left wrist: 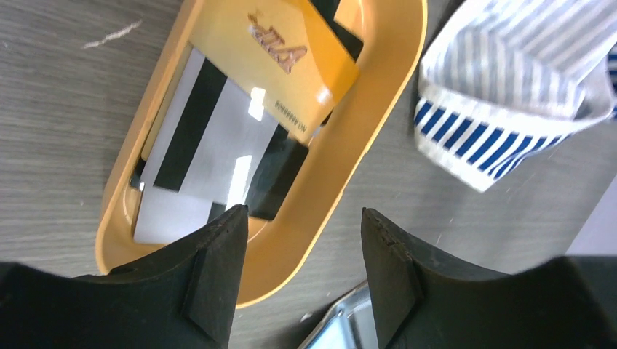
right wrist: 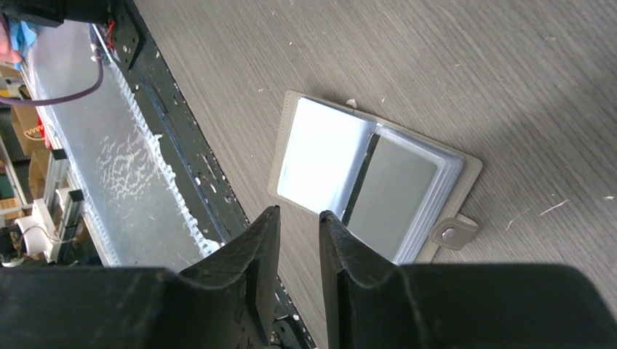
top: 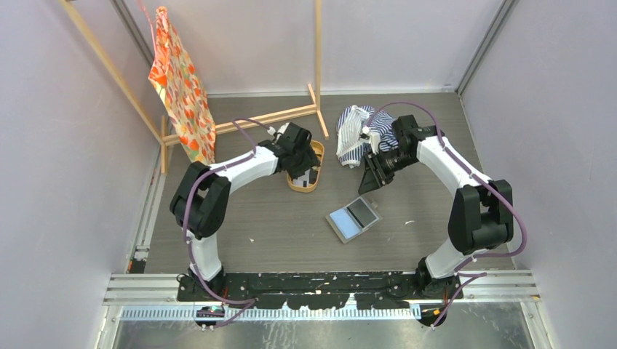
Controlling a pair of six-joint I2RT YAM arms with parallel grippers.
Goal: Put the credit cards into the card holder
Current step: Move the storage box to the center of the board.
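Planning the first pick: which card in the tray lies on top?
The orange card, with raised lettering. It overlaps the white striped card and a black card in the tray.

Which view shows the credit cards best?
Left wrist: the credit cards lie overlapped in the orange tray, close and sharp. In the top view the left gripper hides most of them; the right wrist view faces the card holder instead.

An orange tray (left wrist: 349, 156) lies below the left jaws, and a striped cloth (top: 352, 138) lies just beyond the right jaws. A patterned cloth (top: 178, 87) hangs on a rack (top: 318, 58) beyond the left jaws.
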